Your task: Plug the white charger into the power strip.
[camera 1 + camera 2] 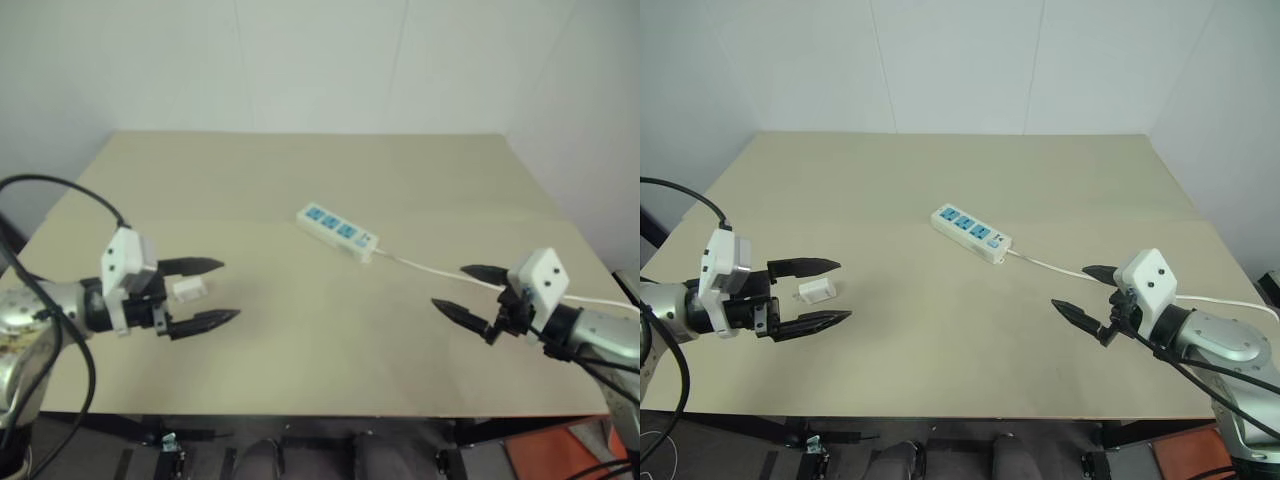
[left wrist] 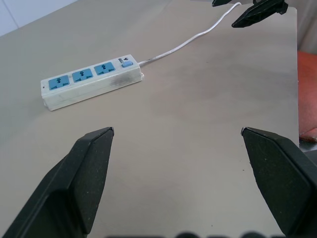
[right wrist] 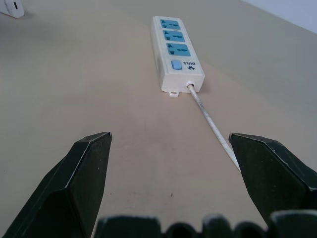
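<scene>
Worktop [image 1: 940, 370]: beige, flat, backed by white walls.

Power strip [image 1: 971, 233]: long white bar with three blue socket faces, lying diagonally near the worktop's middle, well apart from both end effectors. Thin white cord [image 1: 1050, 267] leaves its nearer end and runs toward the robot's right edge, passing by the right end effector. The right wrist view adds detail the head views lack: a small blue switch [image 3: 176, 64] at the cord end with dark lettering beside it. The left wrist view shows a grey smudge on the strip's side wall.

White charger [image 1: 816, 291]: small boxy adapter lying on the worktop on the robot's left. In the head views it appears between the two fingers of the left end effector; contact cannot be judged. In the right wrist view it appears as a small white block at the far corner [image 3: 13, 8].

Left end effector [image 1: 823, 292]: fingers spread wide, pointing toward the worktop's centre, gripping nothing. Its wrist view looks past the fingers to the strip and to the tips of the other end effector [image 2: 247, 12].

Right end effector [image 1: 1080, 290]: fingers spread, empty, raised over the worktop with the cord running just behind it.
</scene>
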Available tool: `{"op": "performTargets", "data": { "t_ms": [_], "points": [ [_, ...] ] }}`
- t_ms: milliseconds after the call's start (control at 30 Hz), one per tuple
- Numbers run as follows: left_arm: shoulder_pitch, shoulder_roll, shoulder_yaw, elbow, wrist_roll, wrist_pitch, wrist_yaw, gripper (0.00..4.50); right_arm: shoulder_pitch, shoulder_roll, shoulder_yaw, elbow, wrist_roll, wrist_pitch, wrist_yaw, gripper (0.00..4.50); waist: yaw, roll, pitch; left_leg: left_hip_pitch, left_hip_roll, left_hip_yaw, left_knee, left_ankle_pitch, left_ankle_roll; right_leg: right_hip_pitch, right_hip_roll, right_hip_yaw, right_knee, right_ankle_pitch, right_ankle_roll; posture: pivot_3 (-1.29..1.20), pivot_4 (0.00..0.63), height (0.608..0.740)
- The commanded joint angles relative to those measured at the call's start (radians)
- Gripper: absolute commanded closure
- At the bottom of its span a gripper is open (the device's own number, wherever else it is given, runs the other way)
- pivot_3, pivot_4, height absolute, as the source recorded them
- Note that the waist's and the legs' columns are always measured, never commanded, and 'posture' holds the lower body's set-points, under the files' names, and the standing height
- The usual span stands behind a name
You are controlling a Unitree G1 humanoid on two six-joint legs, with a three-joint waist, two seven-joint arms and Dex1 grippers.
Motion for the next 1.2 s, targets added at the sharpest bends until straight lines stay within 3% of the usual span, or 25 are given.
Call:
{"op": "performTargets", "data": {
  "t_ms": [33,333,500,767,833,1000,1200],
  "points": [
    [-0.021,0.012,0.004,-0.015,-0.017,-0.001,0.001,0.0,-0.019,-0.007,-0.019,-0.029,0.01,0.004,-0.008,0.03,0.0,0.0,0.0,0.0,0.0,0.0,0.0,0.0,0.0,0.0,0.0,0.0,0.0,0.0,0.001,0.0,0.15,0.74],
    [-0.03,0.009,-0.01,0.003,-0.007,-0.011,-0.004,0.0,-0.017,0.004,-0.016,-0.043,0.009,0.015,-0.032,0.03,-0.001,0.0,0.0,0.0,0.0,0.0,0.0,0.0,0.0,0.0,0.0,0.0,0.0,0.001,0.001,0.0,0.15,0.74],
    [-0.024,0.01,0.001,0.003,-0.007,-0.014,-0.001,0.0,-0.118,0.062,0.063,0.034,-0.038,-0.006,-0.082,0.03,-0.006,0.0,0.0,0.0,0.0,0.001,0.001,0.0,0.0,0.0,0.0,0.001,0.0,0.001,0.001,0.0,0.15,0.74],
    [-0.064,0.012,-0.016,0.034,0.002,-0.028,-0.009,0.0,-0.481,0.313,0.269,0.557,-0.211,-0.218,-0.123,0.03,-0.012,-0.001,-0.001,0.003,0.0,0.001,0.001,0.0,0.0,0.001,0.001,0.002,0.001,0.003,-0.003,0.0,0.15,0.74],
    [-0.072,0.01,-0.023,0.039,0.005,-0.033,-0.012,0.0,-0.559,0.369,0.295,0.732,-0.247,-0.306,-0.115,0.03,-0.013,-0.001,-0.001,0.003,0.0,0.001,0.001,0.0,0.0,0.001,0.001,0.002,0.002,0.007,0.003,0.0,0.15,0.74],
    [-0.073,0.011,-0.022,0.038,0.003,-0.039,-0.014,0.0,-0.722,0.459,0.312,1.11,-0.315,-0.5,-0.115,0.03,-0.016,-0.001,-0.001,0.0,0.0,0.001,0.001,0.0,0.0,0.0,0.001,0.002,-0.001,0.007,0.002,0.0,0.15,0.74],
    [-0.055,0.021,-0.003,0.026,-0.003,-0.041,-0.014,0.0,-0.85,0.508,0.293,1.404,-0.36,-0.662,-0.16,0.03,-0.025,-0.001,-0.001,-0.001,0.0,0.001,0.001,0.0,0.0,-0.001,0.001,0.002,-0.003,0.01,-0.004,0.0,0.15,0.74]
  ]
}}
